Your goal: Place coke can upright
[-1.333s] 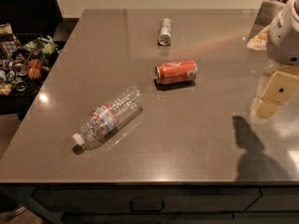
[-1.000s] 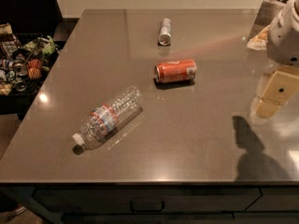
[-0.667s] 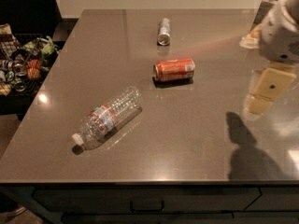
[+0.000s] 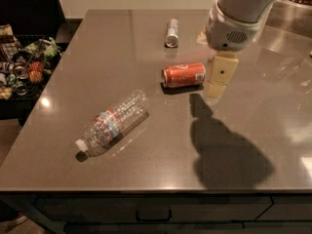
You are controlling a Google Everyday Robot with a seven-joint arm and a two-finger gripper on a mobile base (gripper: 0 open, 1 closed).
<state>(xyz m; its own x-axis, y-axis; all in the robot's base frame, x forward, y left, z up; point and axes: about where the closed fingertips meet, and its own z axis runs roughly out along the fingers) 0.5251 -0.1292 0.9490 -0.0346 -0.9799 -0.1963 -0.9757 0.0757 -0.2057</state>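
The coke can (image 4: 183, 75), red-orange with white lettering, lies on its side near the middle of the grey table (image 4: 102, 52), its length running left to right. My gripper (image 4: 218, 79) hangs from the white arm at the upper right. It is just to the right of the can's right end and a little above the table. It holds nothing that I can see. Its shadow falls on the table in front of it.
A clear plastic bottle (image 4: 114, 121) with a red-blue label lies on its side at the front left. A slim silver can (image 4: 171, 32) lies on its side behind the coke can. A wire basket of snacks (image 4: 22, 69) stands off the table's left edge.
The arm and gripper have moved left from the table's right edge to just beside the coke can. The can, bottle and silver can have not moved.
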